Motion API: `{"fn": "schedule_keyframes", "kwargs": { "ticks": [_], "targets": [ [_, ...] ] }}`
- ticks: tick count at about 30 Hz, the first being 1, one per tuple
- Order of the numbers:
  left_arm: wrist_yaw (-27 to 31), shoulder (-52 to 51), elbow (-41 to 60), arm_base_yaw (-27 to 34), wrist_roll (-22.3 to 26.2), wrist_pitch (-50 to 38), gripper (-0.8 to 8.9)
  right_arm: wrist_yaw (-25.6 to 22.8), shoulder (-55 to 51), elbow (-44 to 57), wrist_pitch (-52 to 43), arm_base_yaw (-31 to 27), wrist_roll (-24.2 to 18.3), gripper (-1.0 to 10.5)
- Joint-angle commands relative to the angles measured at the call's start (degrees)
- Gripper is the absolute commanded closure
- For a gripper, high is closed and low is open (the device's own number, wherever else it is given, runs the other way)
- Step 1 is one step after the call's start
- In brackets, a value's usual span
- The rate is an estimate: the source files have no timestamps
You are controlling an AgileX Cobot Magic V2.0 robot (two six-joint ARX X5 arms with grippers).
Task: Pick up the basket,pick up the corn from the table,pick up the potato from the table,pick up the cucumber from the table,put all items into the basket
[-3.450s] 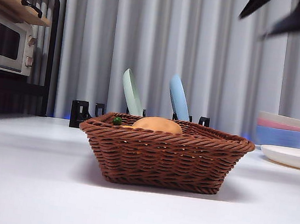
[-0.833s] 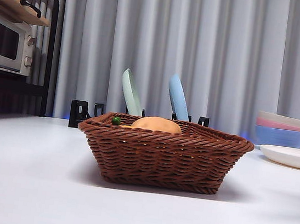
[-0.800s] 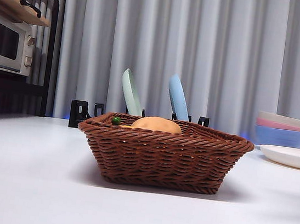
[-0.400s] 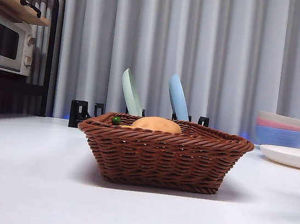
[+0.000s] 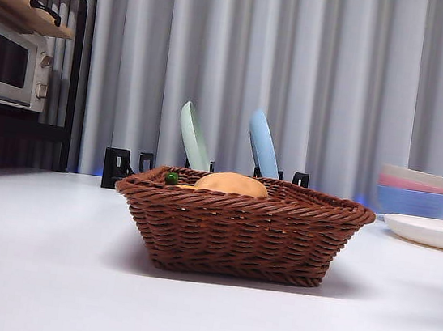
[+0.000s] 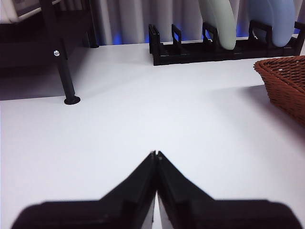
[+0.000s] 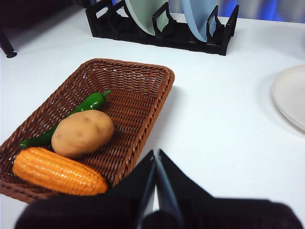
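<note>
Both claws closed tight, holding nothing: left claw (image 6: 156, 155) over bare bench (image 6: 143, 119); right claw (image 7: 156, 153) above basket (image 7: 159, 102) near rim; corn (image 7: 57, 171), potato (image 7: 82, 132), cucumber (image 7: 86, 105) inside

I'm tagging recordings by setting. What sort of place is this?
Likely a mock kitchen counter: a toaster oven on a shelf rack, a black dish rack holding plates, stacked bowls, and a wicker basket of vegetables on a white table.

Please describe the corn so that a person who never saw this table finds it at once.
Find the brown basket in front of the black plate rack. The corn lies inside it, beside the potato. It alone is orange and bumpy; the potato is smooth tan, the cucumber green.
</note>
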State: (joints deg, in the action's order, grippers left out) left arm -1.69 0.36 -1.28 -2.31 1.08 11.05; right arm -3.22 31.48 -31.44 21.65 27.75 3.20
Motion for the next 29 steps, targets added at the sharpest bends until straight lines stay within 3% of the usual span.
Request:
{"fn": "schedule_keyframes", "kwargs": {
  "ticks": [1, 4, 8, 13, 17, 22, 29],
  "targets": [
    [0.2, 0.0, 0.9, 0.2, 0.3, -0.1, 8.16, -0.4, -0.1, 0.2, -0.1, 0.0, -1.2, 9.5],
    [0.1, 0.0, 0.9, 0.2, 0.3, -0.1, 8.16, -1.8, -1.6, 0.3, 0.0, -0.8, -7.0, 9.5],
    [0.2, 0.0, 0.9, 0.2, 0.3, -0.1, 8.16, 2.7, -5.5, 2.2, -0.3, -7.1, -11.7, 9.5],
    [0.2, 0.0, 0.9, 0.2, 0.3, -0.1, 8.16, 7.3, -13.4, 8.4, -1.8, -16.0, -11.7, 9.5],
    [0.2, 0.0, 0.9, 0.2, 0.3, -0.1, 8.16, 10.3, -20.9, 16.3, -8.8, -20.5, -11.6, 9.5],
    [0.2, 0.0, 0.9, 0.2, 0.3, -0.1, 8.16, 11.0, -27.2, 24.1, -13.2, -22.1, -11.4, 9.5],
    [0.2, 0.0, 0.9, 0.2, 0.3, -0.1, 8.16, 10.8, -31.5, 30.1, -13.2, -22.1, -6.1, 9.5]
  ]
}}
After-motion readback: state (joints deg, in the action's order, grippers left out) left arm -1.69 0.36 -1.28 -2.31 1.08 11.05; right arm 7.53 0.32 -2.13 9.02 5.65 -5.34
